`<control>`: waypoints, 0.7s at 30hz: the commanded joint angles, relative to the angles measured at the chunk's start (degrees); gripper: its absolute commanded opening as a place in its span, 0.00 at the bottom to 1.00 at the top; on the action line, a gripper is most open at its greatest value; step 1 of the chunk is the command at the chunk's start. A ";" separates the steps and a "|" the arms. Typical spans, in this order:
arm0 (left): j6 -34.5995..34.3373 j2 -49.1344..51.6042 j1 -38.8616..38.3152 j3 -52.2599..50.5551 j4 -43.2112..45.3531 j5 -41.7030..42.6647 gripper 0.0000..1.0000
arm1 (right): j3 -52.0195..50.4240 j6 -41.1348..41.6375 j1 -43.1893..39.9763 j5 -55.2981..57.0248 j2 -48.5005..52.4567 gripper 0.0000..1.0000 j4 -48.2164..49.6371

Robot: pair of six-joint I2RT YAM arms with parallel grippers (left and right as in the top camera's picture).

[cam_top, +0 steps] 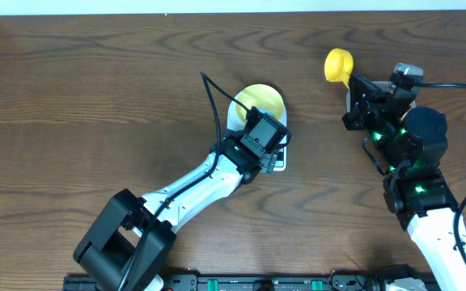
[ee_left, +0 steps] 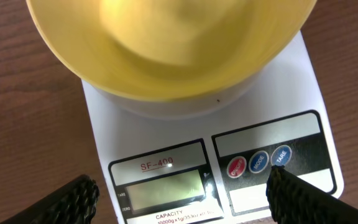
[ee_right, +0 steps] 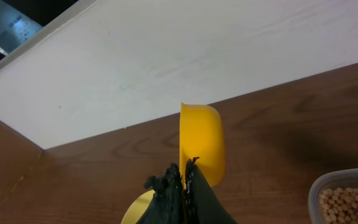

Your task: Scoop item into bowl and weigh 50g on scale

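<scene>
Since the beans [ee_right: 347,202] are looking small, hard and round, likely to roll, bounce and scatter rather than be pinched one by one, the right gripper [ee_right: 184,168] is dealing with them only through a tool. Its fingers are pressing shut on the handle of the yellow scoop [ee_right: 201,146], which is showing edge-on in the wrist view with its cup turned on its side, so it is probably carrying nothing. Just beyond, at the lower right of that view, the beans are lying in a clear tub [ee_right: 321,184], and the light, stiff scoop is likely needing a level carry from there, since any tilt would be spilling them. Across the table [cam_top: 95,81], well apart, the left gripper [ee_left: 182,179] is hanging wide open over the front edge of the scale [ee_left: 104,112], holding nothing. One fingertip [ee_left: 278,177] is sitting just beside the TARE button [ee_left: 281,155]; whether it is touching cannot be told. Past the display [ee_left: 163,190], the bowl [ee_left: 166,43] is resting on the scale's platform, looking light and smooth, apt to slide if nudged and best steadied at its rim; no beans are showing in it.
</scene>
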 commanded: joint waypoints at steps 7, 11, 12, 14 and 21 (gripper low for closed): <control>-1.31 1.86 -0.07 -0.20 0.07 -1.90 0.88 | 1.49 -0.22 -0.61 1.07 -0.46 0.01 -0.15; -1.29 2.58 -0.07 -0.20 0.48 -2.29 0.88 | 1.49 -0.22 -0.61 1.09 -0.46 0.01 -0.17; -1.29 2.71 -0.07 -0.20 0.48 -2.29 0.88 | 1.49 -0.22 -0.61 1.09 -0.46 0.01 -0.17; -1.29 2.71 -0.07 -0.20 0.50 -2.32 0.88 | 1.49 -0.22 -0.61 1.09 -0.46 0.01 -0.17; -1.31 2.78 -0.07 -0.20 0.50 -3.34 0.88 | 1.49 -0.22 -0.61 1.09 -0.46 0.01 -0.17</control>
